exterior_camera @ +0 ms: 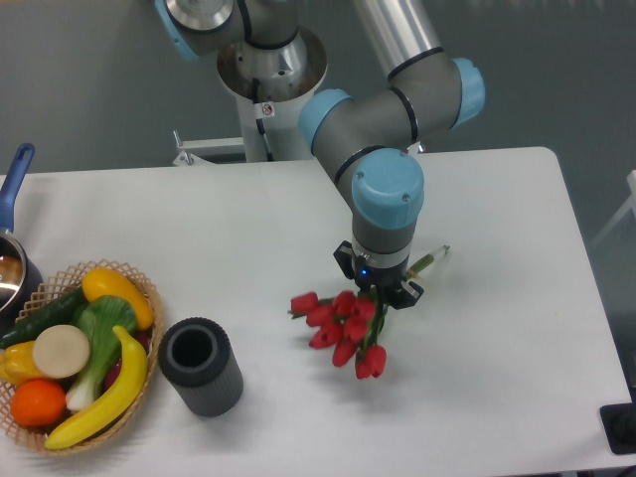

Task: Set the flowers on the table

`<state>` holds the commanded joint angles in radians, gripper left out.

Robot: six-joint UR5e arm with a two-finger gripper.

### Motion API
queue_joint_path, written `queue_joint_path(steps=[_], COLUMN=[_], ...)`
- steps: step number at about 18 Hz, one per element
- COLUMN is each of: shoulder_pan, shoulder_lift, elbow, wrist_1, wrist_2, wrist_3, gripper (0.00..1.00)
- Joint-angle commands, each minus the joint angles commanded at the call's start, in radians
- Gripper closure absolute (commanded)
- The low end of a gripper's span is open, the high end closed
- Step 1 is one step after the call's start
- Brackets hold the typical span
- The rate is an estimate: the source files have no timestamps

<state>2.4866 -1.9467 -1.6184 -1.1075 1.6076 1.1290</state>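
Flowers, a bunch of red artificial tulips with green stems (pixel 343 328), lay low over the white counter (pixel 497 348), right of centre, with the blooms fanned toward the front and the stem ends poking out behind the arm's wrist. The grey two-finger tool (pixel 381 293) stood directly above the stems, pointing straight down. Its fingers were hidden by the wrist and the blooms, so whether it gripped the stems or had let go could not be told from this view. Whether the blooms truly rested on the counter or hung just over it was also unclear, though they looked to be at its surface.

A dark grey ribbed cylindrical vase (pixel 201 366) stood upright and without flowers, well apart to the left. Beside it sat a woven wicker basket (pixel 139 288) of plastic fruit and vegetables, and a blue-handled metal pot (pixel 12 248) at the far left edge.

By my judgement the task was nearly finished: the bunch was out of the vase and down at the counter. What remained was likely a release, if not already made, and a lift clear.
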Motion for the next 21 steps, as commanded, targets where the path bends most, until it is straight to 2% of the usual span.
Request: queue_joint_path(steps=[4,9,14,21], shoulder_pan=[0.038,0.058,0.063,0.058], shoulder_lift=[0.017,0.040,0.041,0.048], elbow=[0.002,0.002,0.018,0.003], wrist_1=[0.063,0.067,0.069,0.067], wrist_2=[-0.009,-0.069,-0.071,-0.063], wrist_3=[0.000,0.009,0.011,0.009], gripper=[0.00,0.00,0.00,0.00])
